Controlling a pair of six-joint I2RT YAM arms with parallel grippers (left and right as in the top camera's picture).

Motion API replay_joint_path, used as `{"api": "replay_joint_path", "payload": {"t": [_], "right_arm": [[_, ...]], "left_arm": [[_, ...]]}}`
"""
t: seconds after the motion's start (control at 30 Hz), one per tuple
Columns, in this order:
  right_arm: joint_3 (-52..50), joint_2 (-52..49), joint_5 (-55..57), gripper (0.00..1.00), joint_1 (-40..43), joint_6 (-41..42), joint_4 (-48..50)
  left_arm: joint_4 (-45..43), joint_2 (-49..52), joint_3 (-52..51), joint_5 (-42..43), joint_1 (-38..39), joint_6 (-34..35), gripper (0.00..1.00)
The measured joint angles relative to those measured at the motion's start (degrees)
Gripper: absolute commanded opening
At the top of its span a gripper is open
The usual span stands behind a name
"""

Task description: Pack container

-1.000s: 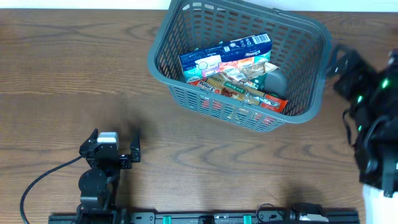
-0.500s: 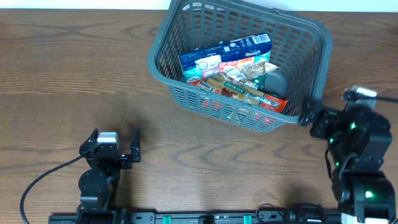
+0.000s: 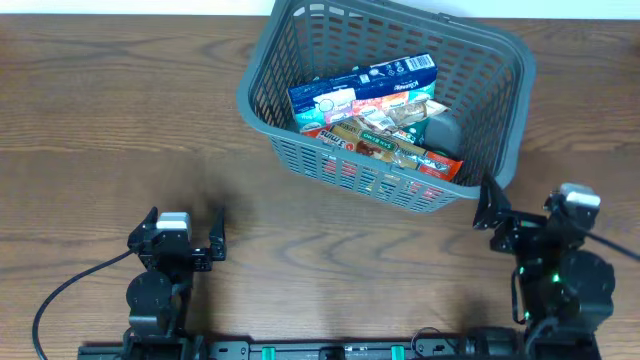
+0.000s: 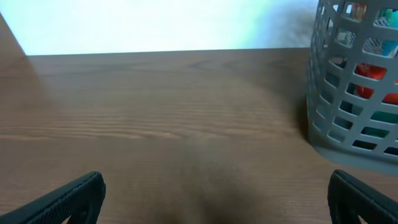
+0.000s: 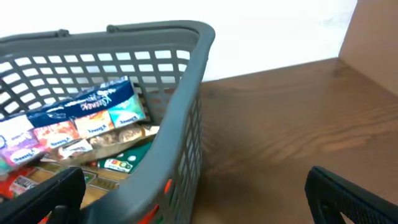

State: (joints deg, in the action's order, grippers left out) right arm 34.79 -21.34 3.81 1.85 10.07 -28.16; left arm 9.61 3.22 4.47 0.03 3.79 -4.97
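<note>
The container (image 3: 262, 70), a large dark grey lattice basket, stands at the back centre of the wooden table. Inside lie a blue tissue packet (image 3: 365, 85) and several snack packets (image 3: 385, 142). My left gripper (image 3: 185, 222) rests open near the front left, far from the basket, with nothing between its fingers. My right gripper (image 3: 525, 212) stands open at the front right, just off the basket's near right corner. In the right wrist view the container's corner rim (image 5: 186, 68) rises between the open fingers (image 5: 351, 196), and the blue packet (image 5: 93, 106) shows inside. The left wrist view shows the container's wall (image 4: 323, 93) at the right.
Bare wood grain table (image 3: 100, 110) stretches left of the basket and in front of it. A black cable (image 3: 60, 290) loops from the left arm's base. A rail (image 3: 330, 350) runs along the front edge. A pale wall (image 4: 155, 25) backs the table.
My right arm has swung from the table's right edge down to the front right, beside the basket's near corner. The left arm and the basket have not moved.
</note>
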Motion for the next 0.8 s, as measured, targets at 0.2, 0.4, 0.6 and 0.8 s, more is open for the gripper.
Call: {"api": "replay_joint_path", "payload": {"t": [0.2, 0.4, 0.6, 0.8], "right_arm": [[-3.89, 4.81, -0.79, 0.99, -0.61, 0.11, 2.43], [-6.60, 8.50, -4.70, 0.99, -1.49, -0.37, 3.72], [-8.61, 10.99, -7.39, 0.99, -1.73, -1.18, 4.92], [-17.81, 9.84, -8.52, 0.99, -2.16, -6.93, -1.81]], "left_arm": [[-0.02, 0.00, 0.00, 0.02, 0.00, 0.02, 0.99], [-0.02, 0.00, 0.00, 0.00, 0.00, 0.00, 0.99], [0.00, 0.00, 0.00, 0.02, 0.00, 0.02, 0.99], [0.00, 0.00, 0.00, 0.02, 0.00, 0.00, 0.99]]}}
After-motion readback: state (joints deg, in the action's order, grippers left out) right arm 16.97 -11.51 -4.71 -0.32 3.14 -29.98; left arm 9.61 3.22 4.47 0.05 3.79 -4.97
